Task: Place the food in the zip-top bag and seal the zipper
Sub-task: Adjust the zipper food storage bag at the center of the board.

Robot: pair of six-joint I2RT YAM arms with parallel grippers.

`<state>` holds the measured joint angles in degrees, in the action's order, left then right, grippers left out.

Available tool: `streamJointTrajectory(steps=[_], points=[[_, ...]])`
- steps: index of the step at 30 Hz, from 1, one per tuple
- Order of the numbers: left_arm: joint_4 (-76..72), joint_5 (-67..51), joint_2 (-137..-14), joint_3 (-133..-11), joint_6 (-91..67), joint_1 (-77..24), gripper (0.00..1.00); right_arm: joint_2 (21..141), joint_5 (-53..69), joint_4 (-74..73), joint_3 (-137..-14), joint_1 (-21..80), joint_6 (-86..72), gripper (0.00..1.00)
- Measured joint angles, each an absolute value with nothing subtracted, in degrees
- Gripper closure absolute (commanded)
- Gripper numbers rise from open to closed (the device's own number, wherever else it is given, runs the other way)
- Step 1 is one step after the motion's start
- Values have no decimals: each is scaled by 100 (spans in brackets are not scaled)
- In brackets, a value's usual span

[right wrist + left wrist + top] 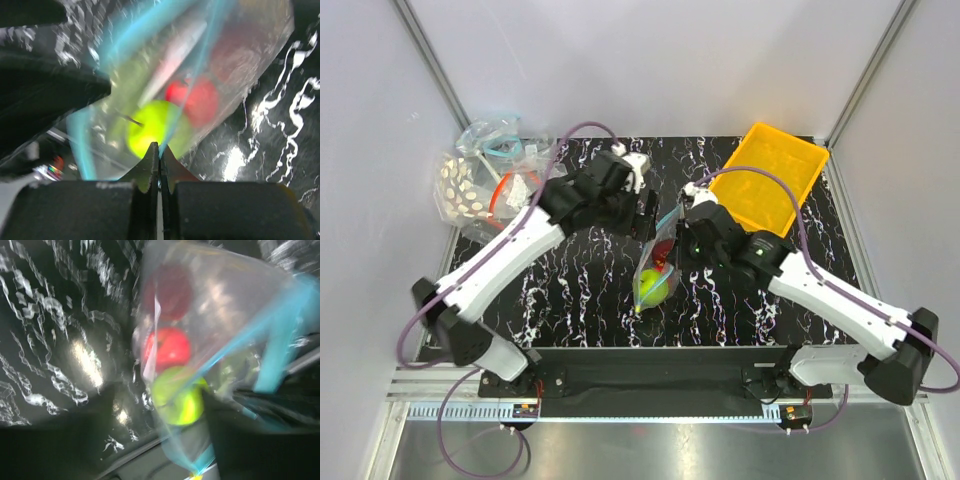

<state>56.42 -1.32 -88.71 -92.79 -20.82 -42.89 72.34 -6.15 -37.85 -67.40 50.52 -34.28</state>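
Observation:
The clear zip-top bag [658,262] hangs between my two grippers above the middle of the black marbled mat. Inside it are the lime green fruit [652,286], the red fruit [664,264] and the dark maroon fruit [172,290]. My left gripper [647,215] is open beside the bag's upper edge; its wrist view is blurred and the jaws do not show clearly. My right gripper [159,149] is shut on the teal-blue zipper strip [200,55], with the green fruit [155,127] and red fruit [197,100] just beyond its tips. The strip also shows in the left wrist view [277,355].
A yellow tray [770,175] sits at the back right of the mat. A heap of other clear bags [495,150], one white-dotted [460,190], lies on the mat's back left corner. The mat's near edge [660,345] runs in front of the arm bases.

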Motion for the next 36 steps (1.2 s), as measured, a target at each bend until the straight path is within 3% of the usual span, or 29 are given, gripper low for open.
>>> streamJointTrajectory(steps=[3,6,15,25,36], points=[[5264,-222,-8173,-9120,-2045,-4289,1,6938,-956,-3723,-6877,5061,-3514,100],[4705,-338,-7008,-8165,-1992,-4289,1,6873,-1402,-3695,-7002,5061,-3664,100],[1857,-600,-4123,-4171,-2191,-4460,1,7225,-2132,-3623,-7216,4993,-4289,100],[-873,370,-3992,-2491,-1804,-5463,5,7247,-2753,-3389,-7218,4982,-5162,100],[-3044,993,-4893,-1721,-1046,-5625,22,7247,-3068,-3140,-7229,4976,-5677,100]])
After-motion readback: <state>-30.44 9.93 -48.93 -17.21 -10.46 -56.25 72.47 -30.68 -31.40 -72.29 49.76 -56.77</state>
